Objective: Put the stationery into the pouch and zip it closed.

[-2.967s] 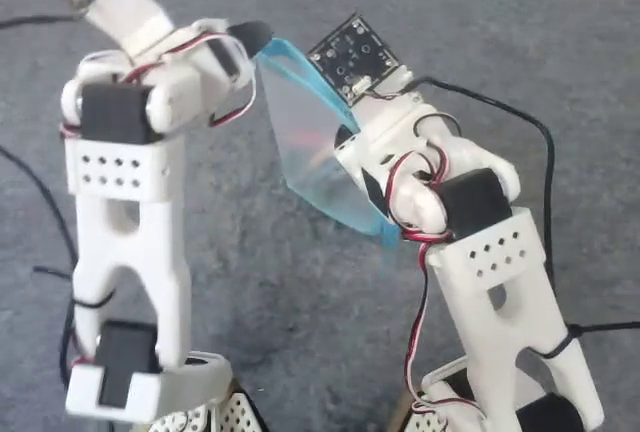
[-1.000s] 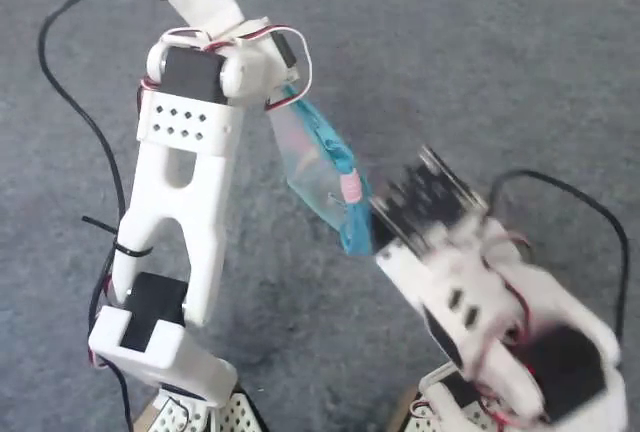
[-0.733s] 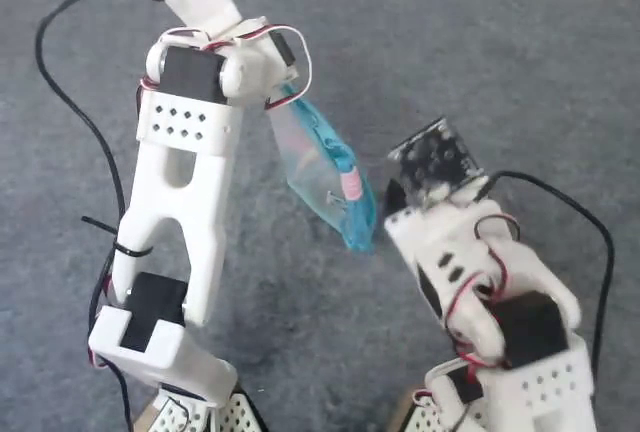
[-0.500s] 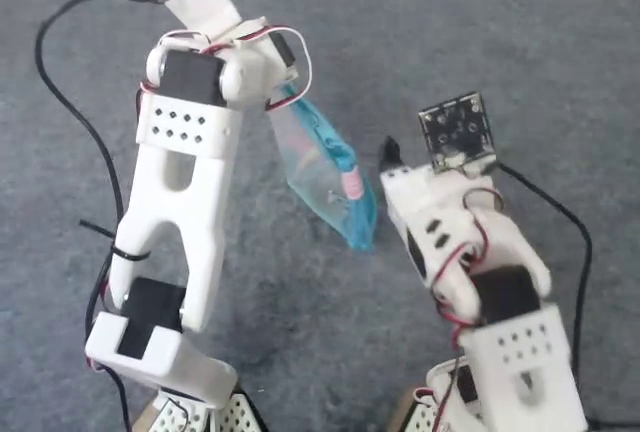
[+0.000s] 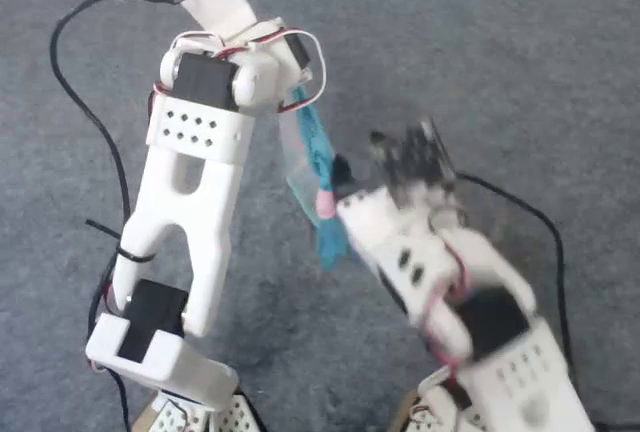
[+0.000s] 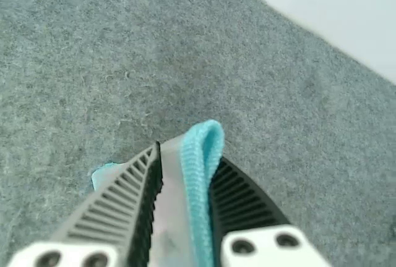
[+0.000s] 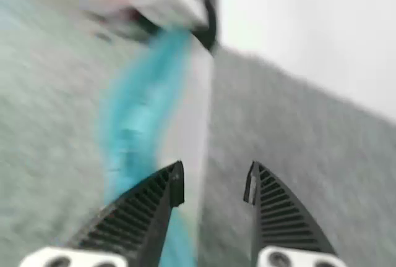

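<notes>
Above the grey carpet, your left gripper is clamped on the pouch. In the left wrist view its 2 ribbed fingers press on the pouch's teal fabric edge from both sides, and a loop of that edge sticks out past the fingertips.

From the high view, the pouch hangs down from that grip, clear of the carpet and nearly edge-on to the camera. Its teal band runs down its length with a clear panel beside it. 1 pink item shows low in the pouch; you cannot tell what else is inside, nor whether the zip is open or shut. Your left arm stands tall beside the pouch.

Your right gripper is part open and holds nothing. In the right wrist view the pouch hangs just ahead of it, with the clear panel reaching down close beside 1 of the 2 fingers. You cannot tell whether they touch. At the pouch's far end in that view, the left gripper's dark finger pinches its upper end.

In the high view your right arm leans in from the lower right, its front end just beside the pouch's lower half. A black cable arcs over the carpet beside the left arm.
</notes>
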Robot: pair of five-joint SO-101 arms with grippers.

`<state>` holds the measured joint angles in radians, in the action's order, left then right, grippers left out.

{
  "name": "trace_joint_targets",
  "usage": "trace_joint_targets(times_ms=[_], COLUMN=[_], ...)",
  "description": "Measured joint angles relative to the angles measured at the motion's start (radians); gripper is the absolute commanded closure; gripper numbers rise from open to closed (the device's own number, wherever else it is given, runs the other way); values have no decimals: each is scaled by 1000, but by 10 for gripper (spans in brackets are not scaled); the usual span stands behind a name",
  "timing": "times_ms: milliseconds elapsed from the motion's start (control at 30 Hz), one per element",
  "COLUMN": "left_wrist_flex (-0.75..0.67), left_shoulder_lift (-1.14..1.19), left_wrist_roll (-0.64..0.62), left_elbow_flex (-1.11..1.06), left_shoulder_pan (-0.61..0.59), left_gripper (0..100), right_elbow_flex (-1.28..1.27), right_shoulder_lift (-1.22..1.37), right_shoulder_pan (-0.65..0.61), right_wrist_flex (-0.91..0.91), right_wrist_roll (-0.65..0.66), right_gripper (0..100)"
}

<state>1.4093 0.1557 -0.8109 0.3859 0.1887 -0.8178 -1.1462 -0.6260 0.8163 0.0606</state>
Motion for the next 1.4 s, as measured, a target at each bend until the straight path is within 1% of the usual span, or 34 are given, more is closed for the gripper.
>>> trace_joint_targets(times_ms=[100,267,333,433,600,700,800,900,1000,1067,1233,1400], left_wrist_flex=[0,0,0,0,-2,-2,-2,-2,-2,-2,-2,-2], left_shoulder_lift=[0,0,0,0,-2,-2,-2,-12,-14,-14,-14,-14], left_wrist_roll=[0,2,15,40,52,78,94,98,98,98,98,98], left_elbow_flex=[0,-2,-2,-6,-20,-20,-25,-32,-38,-38,-38,-38], left_shoulder_pan=[2,5,5,9,12,12,12,12,12,12,6,6], left_gripper=[991,991,991,991,991,991,991,991,991,991,991,991], right_elbow_flex=[2,0,5,44,109,83,60,29,23,21,14,-34], right_shoulder_lift=[-104,-61,-51,-23,-31,-8,-9,-8,-8,-11,-97,-72], right_shoulder_pan=[-57,-97,-94,-23,170,270,292,276,198,146,20,2], right_wrist_flex=[5,9,43,146,342,362,364,351,354,371,377,307], right_wrist_roll=[6,25,31,34,37,66,91,110,115,120,153,167], right_gripper=[818,818,818,818,818,818,816,798,712,672,671,669])
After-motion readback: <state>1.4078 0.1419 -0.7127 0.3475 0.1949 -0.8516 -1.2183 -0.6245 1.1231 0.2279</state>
